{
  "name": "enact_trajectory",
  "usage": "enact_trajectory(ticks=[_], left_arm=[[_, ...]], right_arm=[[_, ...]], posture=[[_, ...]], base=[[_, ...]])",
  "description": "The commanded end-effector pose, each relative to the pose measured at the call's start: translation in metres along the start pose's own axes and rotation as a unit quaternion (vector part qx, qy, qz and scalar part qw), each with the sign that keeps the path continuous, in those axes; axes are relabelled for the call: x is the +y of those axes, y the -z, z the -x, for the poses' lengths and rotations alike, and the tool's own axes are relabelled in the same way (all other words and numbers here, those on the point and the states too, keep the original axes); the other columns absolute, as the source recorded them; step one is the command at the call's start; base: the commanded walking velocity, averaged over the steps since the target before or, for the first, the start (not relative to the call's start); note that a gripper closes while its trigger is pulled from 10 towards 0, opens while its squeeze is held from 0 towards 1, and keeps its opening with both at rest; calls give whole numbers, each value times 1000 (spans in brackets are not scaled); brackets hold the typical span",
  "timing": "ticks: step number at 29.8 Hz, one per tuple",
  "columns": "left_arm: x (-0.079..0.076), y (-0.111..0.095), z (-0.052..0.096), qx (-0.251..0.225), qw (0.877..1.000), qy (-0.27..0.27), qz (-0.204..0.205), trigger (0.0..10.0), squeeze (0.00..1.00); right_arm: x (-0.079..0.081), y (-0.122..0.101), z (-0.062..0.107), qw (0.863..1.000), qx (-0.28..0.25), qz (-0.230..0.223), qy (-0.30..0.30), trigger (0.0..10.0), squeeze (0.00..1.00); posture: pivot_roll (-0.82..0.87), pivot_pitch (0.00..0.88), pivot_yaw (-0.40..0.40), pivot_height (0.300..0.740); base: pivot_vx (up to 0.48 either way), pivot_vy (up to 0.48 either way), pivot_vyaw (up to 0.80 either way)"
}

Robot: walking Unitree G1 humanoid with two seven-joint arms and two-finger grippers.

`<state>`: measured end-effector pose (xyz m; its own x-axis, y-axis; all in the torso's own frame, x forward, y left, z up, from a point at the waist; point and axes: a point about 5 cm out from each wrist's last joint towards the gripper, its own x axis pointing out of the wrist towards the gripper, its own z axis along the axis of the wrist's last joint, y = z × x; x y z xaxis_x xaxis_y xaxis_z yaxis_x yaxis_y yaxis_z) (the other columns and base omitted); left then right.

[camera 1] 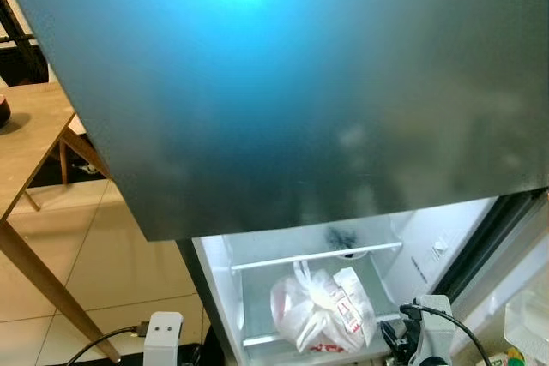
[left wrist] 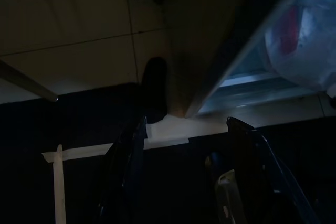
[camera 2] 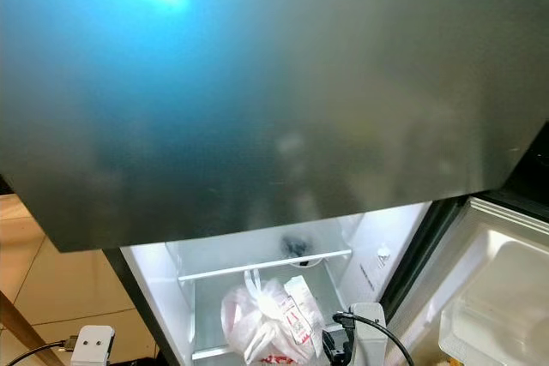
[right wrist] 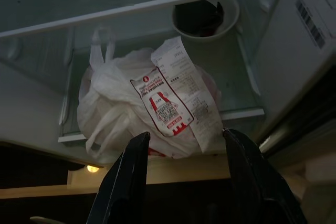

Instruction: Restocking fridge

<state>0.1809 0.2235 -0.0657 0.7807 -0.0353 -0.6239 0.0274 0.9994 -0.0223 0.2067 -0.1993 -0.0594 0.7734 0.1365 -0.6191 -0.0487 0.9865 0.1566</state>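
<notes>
Left eye view: the dark fridge door point(camera 1: 292, 83) covers most of the frame. Below its lower edge the lit fridge compartment point(camera 1: 403, 246) is open. A white plastic bag point(camera 1: 313, 310) with a long printed receipt point(camera 1: 350, 304) stuck to it rests on the glass shelf point(camera 1: 257, 297), near that shelf's front edge. Behind the bag, close to the back wall, sits a small bowl point(camera 1: 346, 246) with dark contents (contents hard to identify). A wooden tabletop point(camera 1: 30, 139) stands on the tiled floor beside the fridge, cut off by the frame edge.

Right eye view: same scene; the open door's inner bin point(camera 2: 497, 297) appears at the right, partly cut off.

Left wrist view: very dark. The left end effector point(left wrist: 186, 177) hangs low above the floor with its two fingers spread. A corner of the fridge and a blurred part of the bag are visible beyond it.

Right wrist view: the right end effector point(right wrist: 186, 177) faces the bag from just in front of the shelf's front edge, fingers spread and holding nothing. The bag's handles are knotted (what the bag holds is hidden).
</notes>
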Motion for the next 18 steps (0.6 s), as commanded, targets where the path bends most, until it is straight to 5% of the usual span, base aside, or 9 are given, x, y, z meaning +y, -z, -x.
enact_trajectory(ticks=[1, 18], left_arm=[[-6, 6, 1, 12, 1000, 9, 2, 10000, 0], [-9, -8, -2, -24, 999, 22, -6, 10000, 0]], right_arm=[[-2, 0, 0, 1000, 5, 5, 0, 10000, 0], [-2, 0, 0, 1000, 4, 7, -1, 10000, 0]], posture=[[-28, 43, 5, 740], [-30, 42, 8, 740]], base=[[0, 0, 0], [-99, 0, 0]])
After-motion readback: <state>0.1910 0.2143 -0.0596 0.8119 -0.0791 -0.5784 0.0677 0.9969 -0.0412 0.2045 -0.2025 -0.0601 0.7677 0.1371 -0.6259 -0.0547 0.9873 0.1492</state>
